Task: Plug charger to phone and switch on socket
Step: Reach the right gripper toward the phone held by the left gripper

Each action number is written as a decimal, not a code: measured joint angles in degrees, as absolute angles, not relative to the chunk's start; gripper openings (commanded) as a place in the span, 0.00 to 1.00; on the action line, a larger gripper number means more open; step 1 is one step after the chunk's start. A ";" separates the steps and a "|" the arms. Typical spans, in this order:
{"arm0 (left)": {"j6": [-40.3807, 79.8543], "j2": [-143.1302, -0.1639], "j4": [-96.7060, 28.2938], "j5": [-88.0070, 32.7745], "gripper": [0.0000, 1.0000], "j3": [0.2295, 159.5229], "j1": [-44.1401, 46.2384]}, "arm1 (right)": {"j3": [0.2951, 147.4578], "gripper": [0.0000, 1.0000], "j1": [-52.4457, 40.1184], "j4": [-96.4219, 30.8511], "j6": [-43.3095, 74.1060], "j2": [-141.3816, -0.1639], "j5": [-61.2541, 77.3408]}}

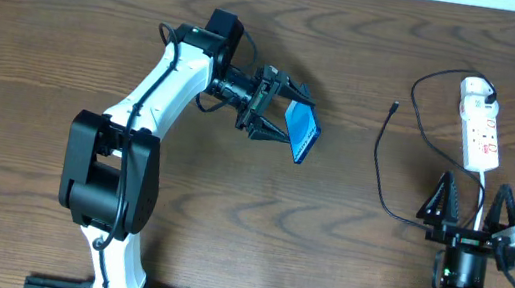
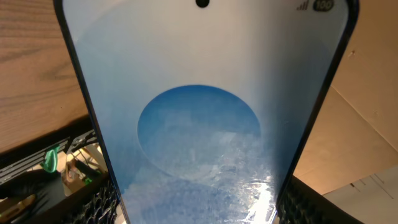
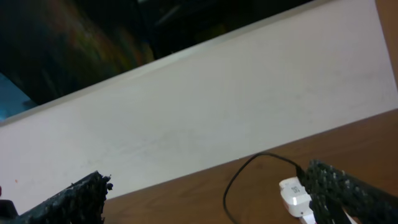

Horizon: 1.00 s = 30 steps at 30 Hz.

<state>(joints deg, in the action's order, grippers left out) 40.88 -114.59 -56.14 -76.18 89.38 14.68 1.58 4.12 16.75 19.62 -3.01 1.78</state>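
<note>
My left gripper (image 1: 279, 117) is shut on the phone (image 1: 303, 131), a slim blue-screened handset held tilted above the table's middle. In the left wrist view the phone (image 2: 205, 106) fills the frame between the two black fingers. The charger is a thin black cable (image 1: 380, 171) that curves across the right side, its connector tip (image 1: 395, 108) lying free on the wood. Its plug (image 1: 480, 92) sits in the white socket strip (image 1: 480, 127) at the far right. My right gripper (image 1: 472, 207) is open and empty, just below the strip. The right wrist view shows the cable (image 3: 239, 177) and plug (image 3: 295, 194).
The table is dark brown wood (image 1: 48, 54). A white wall edge (image 3: 205, 106) runs along the far side of the table. The socket's white cord (image 1: 482, 194) runs down toward the right arm's base.
</note>
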 measured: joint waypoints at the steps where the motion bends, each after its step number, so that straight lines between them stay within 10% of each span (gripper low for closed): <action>1: 40.88 -114.59 -56.14 -76.16 0.62 89.38 14.68 | 2.63 0.99 4.10 16.67 19.81 -4.56 2.04; 10: 40.88 -114.59 -56.16 -76.18 0.62 89.38 14.68 | 22.44 0.99 3.99 9.32 20.36 -26.85 10.83; 20: 40.86 -114.59 -56.12 -76.18 0.62 89.38 14.68 | 56.60 0.99 -4.64 -26.61 26.68 -49.95 19.31; 30: 40.86 -114.59 -56.14 -76.18 0.62 89.38 14.68 | 64.03 0.99 -13.74 -27.81 35.38 -53.19 31.09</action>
<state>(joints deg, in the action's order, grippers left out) 40.86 -114.59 -56.14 -76.18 89.38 14.68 64.03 -13.74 -27.81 35.38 -53.19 31.09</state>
